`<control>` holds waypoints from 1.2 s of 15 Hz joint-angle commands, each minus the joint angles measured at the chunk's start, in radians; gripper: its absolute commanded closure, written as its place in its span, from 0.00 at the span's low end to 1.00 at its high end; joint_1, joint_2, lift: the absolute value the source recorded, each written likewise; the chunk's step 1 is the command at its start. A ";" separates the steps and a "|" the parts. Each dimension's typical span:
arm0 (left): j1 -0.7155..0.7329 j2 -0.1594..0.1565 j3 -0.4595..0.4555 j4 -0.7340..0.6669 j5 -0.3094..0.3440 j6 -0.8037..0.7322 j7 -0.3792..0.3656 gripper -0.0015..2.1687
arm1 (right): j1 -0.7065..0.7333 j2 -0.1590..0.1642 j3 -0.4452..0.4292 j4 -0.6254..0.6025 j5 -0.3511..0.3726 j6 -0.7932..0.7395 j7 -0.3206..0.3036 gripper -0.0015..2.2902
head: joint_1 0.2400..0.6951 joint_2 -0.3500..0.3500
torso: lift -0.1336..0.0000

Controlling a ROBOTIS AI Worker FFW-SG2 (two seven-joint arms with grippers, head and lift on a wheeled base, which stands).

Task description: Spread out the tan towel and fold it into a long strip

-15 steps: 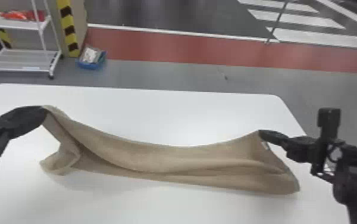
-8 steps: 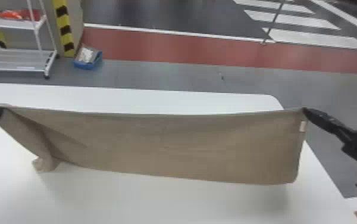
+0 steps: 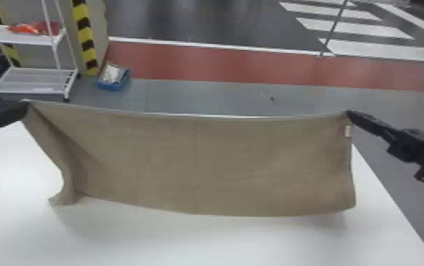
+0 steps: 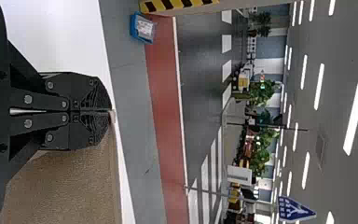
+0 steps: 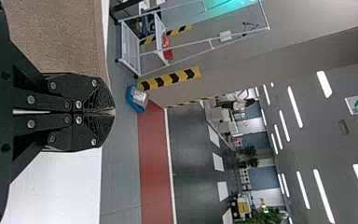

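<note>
1. Nearest lies the white bench [image 3: 200,244], its surface running beneath and in front of the cloth.
2. Above it hangs the tan towel [image 3: 204,162], stretched broadly between the two grippers. Its top edge sags slightly; its left end folds inward and gathers low into a crumpled corner. Whether that corner touches the bench cannot be told.
3. The left gripper [image 3: 27,106] has its fingers pinched together on the towel's upper left corner.
4. The right gripper [image 3: 349,113] clenches the upper right corner between its fingers, just above a small pale label [image 3: 348,131] on the towel's side edge.
5. Beyond, on the grey floor [image 3: 200,95], sit a blue bin [image 3: 112,86] and a white wheeled rack [image 3: 31,82], beside a yellow-and-black striped post [image 3: 87,42].
6. Farther off run a red floor band [image 3: 204,63] and white crossing stripes [image 3: 356,28].
</note>
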 commanded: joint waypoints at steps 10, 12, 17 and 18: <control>-0.322 -0.017 -0.139 0.353 -0.007 -0.082 -0.034 0.79 | -0.263 -0.079 0.076 0.375 0.000 -0.237 0.036 0.84 | 0.31 0.27 | 0.07; -0.029 -0.014 -0.093 0.181 -0.026 -0.128 -0.069 0.79 | -0.029 -0.088 0.022 0.294 -0.096 -0.289 0.103 0.84 | 0.49 0.25 | 0.07; 0.353 -0.021 -0.044 0.003 -0.072 -0.352 -0.098 0.79 | 0.229 -0.089 -0.056 0.290 -0.125 -0.390 0.238 0.84 | 1.00 0.15 | 0.07; 0.386 -0.023 -0.039 -0.017 -0.072 -0.362 -0.105 0.79 | 0.251 -0.083 -0.093 0.289 -0.125 -0.384 0.267 0.84 | 1.00 0.13 | 0.07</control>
